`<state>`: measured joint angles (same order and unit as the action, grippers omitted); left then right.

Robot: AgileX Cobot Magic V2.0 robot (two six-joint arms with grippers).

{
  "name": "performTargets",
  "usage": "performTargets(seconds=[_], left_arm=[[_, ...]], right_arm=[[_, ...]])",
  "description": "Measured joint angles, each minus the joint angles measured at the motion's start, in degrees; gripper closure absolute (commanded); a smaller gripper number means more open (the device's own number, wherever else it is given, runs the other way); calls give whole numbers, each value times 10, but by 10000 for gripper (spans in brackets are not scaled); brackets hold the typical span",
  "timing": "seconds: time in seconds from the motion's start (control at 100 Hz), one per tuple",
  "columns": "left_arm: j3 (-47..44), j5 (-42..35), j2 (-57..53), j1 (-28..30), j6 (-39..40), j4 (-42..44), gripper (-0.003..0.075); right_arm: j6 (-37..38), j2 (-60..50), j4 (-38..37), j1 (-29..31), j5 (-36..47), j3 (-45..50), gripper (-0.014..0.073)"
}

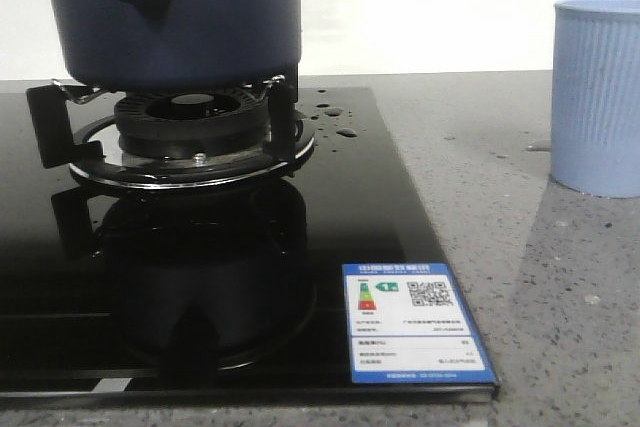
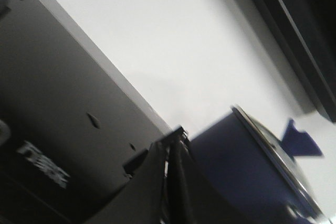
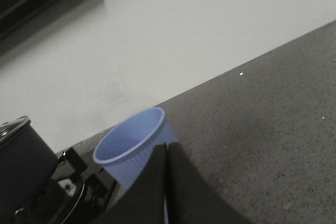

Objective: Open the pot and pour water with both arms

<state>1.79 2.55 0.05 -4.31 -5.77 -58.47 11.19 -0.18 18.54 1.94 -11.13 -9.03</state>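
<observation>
Nearest us, both pincers, left (image 2: 172, 182) and right (image 3: 167, 182), look clenched on nothing. Our pot (image 1: 180, 12) sits on the burner (image 1: 190, 127); water (image 1: 345, 131) beads beside it, so a wet grip could slip.

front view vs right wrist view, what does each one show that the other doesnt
Only the front view shows the energy label sticker on the glossy black stove top and the water drops beside the burner.

Only the right wrist view shows the right gripper, its fingers pressed together, and the open mouth of the cup.

Both show the dark blue pot on the burner stand, the light blue ribbed cup and the grey speckled counter.
</observation>
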Motion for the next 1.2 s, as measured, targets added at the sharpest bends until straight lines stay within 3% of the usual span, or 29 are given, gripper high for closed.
performTargets(seconds=[0.24, 0.36, 0.59, 0.78, 0.85, 0.94, 1.02, 1.07, 1.12, 1.2], left_arm=[[121, 201, 126, 0, 0, 68, 739], [190, 297, 220, 0, -80, 46, 739], [335, 428, 344, 0, -364, -86, 739], [422, 478, 415, 0, -559, -117, 735], [443, 482, 443, 0, -611, -126, 680], [467, 488, 478, 0, -668, -139, 484], [484, 489, 507, 0, -706, -150, 244], [492, 484, 529, 0, -717, -160, 139], [500, 476, 547, 0, -723, -166, 83], [513, 466, 576, 0, -730, -173, 79]], right_arm=[[0, 112, 11, 0, -251, -141, 667], [-10, 164, 41, -5, -350, -203, 667], [-178, 176, 162, -53, -369, -272, 667], [-368, 176, 176, -69, -325, -282, 666], [-402, 176, 178, -69, -290, -282, 654], [-418, 176, 179, -69, -249, -283, 545], [-422, 176, 179, -69, -221, -283, 337], [-423, 176, 179, -69, -210, -283, 200], [-424, 177, 179, -69, -199, -283, 80], [-427, 182, 179, -69, -184, -283, -45]])
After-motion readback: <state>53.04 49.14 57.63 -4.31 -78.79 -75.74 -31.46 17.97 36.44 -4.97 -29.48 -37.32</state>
